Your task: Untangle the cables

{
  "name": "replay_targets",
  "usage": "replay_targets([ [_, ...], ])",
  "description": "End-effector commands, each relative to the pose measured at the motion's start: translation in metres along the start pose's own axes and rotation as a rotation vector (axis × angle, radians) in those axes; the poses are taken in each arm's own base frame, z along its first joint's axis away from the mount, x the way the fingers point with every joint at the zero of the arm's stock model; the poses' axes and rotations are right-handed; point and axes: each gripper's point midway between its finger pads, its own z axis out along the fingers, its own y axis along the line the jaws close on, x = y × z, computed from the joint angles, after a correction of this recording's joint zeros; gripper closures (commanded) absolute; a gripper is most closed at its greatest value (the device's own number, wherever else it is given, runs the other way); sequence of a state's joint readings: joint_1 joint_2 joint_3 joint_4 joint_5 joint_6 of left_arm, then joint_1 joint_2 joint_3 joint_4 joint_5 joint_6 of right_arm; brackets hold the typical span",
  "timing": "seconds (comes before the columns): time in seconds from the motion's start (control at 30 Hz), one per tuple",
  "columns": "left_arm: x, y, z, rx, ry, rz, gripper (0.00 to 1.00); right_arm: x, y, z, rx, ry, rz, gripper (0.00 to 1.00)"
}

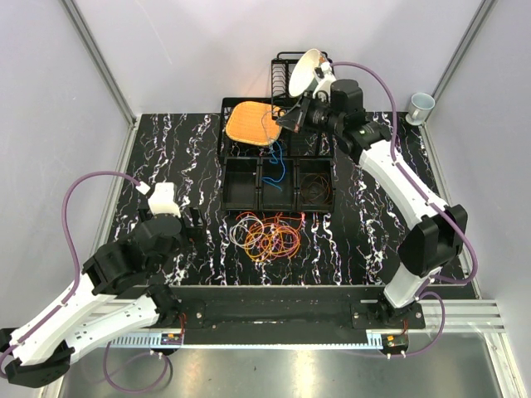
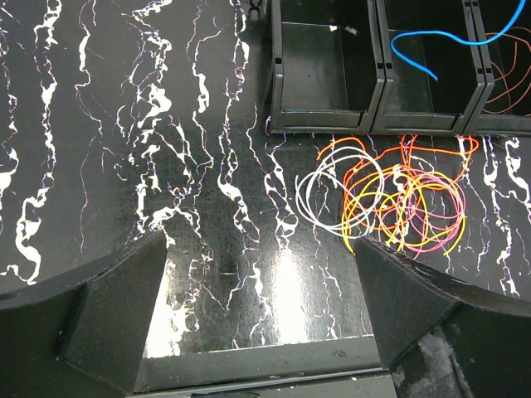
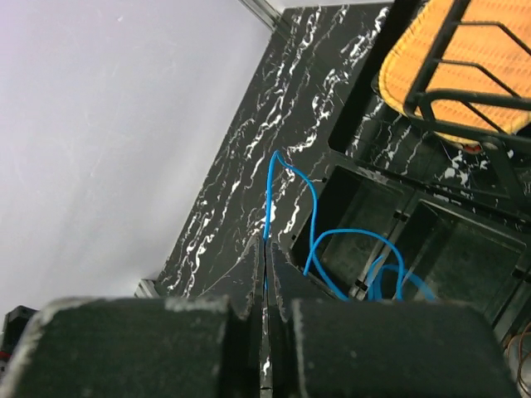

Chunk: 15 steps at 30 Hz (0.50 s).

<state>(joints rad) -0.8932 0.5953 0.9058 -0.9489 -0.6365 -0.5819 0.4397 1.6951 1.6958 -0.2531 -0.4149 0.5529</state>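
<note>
A tangle of orange, yellow, red, pink and white cables (image 1: 267,235) lies on the table in front of a black three-compartment bin (image 1: 241,205); it also shows in the left wrist view (image 2: 390,199). My right gripper (image 1: 288,124) is raised over the bin's back and shut on a blue cable (image 3: 332,240), which hangs into the middle compartment (image 1: 277,164). The right compartment holds a thin brownish-orange cable (image 1: 315,192). My left gripper (image 2: 261,290) is open and empty, low over the table to the left of the tangle (image 1: 195,220).
A black dish rack (image 1: 286,66) with a white bowl (image 1: 305,73) stands behind the bin. An orange woven mat (image 1: 253,123) lies on the rack's tray. A pale cup (image 1: 421,105) sits at the back right. White walls enclose the table.
</note>
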Motion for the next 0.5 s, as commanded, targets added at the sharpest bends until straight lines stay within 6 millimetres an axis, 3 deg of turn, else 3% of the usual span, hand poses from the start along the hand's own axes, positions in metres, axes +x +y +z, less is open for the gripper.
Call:
replay_targets([
  [0.0,-0.010,0.000,0.000,-0.004,-0.049,-0.038,0.01,-0.011,0.011,-0.009,-0.017,-0.055,-0.044,1.00],
  [0.23,-0.010,-0.001,0.000,-0.004,-0.047,-0.034,0.01,0.008,-0.010,-0.002,0.026,-0.025,-0.026,1.00],
  [0.47,-0.009,-0.001,0.001,-0.008,-0.043,-0.031,0.01,0.039,-0.047,0.011,0.118,0.029,0.028,1.00],
])
